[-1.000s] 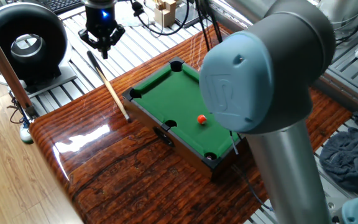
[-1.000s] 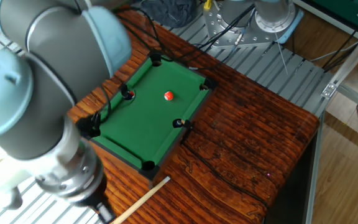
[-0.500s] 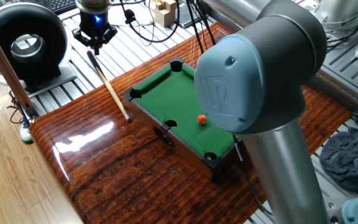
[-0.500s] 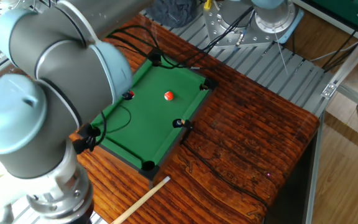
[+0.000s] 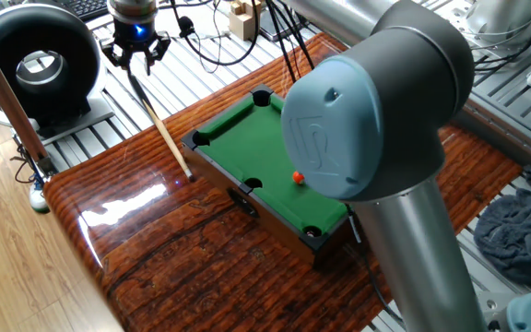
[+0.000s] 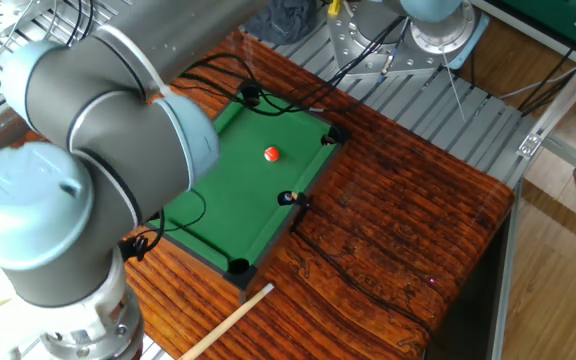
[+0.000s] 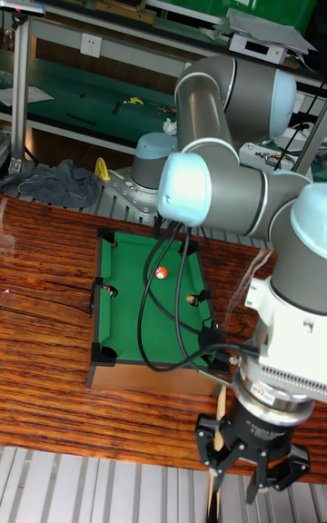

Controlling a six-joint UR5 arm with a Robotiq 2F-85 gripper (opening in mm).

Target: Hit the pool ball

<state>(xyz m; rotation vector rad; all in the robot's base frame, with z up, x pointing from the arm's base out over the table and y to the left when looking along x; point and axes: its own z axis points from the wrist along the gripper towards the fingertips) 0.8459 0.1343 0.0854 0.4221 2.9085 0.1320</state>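
The orange-red pool ball (image 5: pixel 297 177) rests on the green felt of the small pool table (image 5: pixel 247 129), half hidden behind my arm's big joint in one fixed view. It shows fully in the other fixed view (image 6: pixel 271 154) and in the tall fixed view (image 7: pixel 161 272). A wooden cue stick (image 5: pixel 162 129) lies on the tabletop, its tip close to the pool table's near corner. My gripper (image 5: pixel 136 57) hangs open just above the cue's dark butt end, with nothing held. Seen from behind, the gripper (image 7: pixel 250 476) has its fingers spread.
A black round fan (image 5: pixel 35 65) stands left of the wooden table. Cables trail from my arm over the felt (image 7: pixel 173 323). A grey cloth (image 5: pixel 524 231) lies at the right. The cue's pale end (image 6: pixel 230 318) points at the pool table's corner.
My gripper has drifted left but stayed near the cue's butt end, and its fingers have spread. The cue and the ball have stayed where they were.
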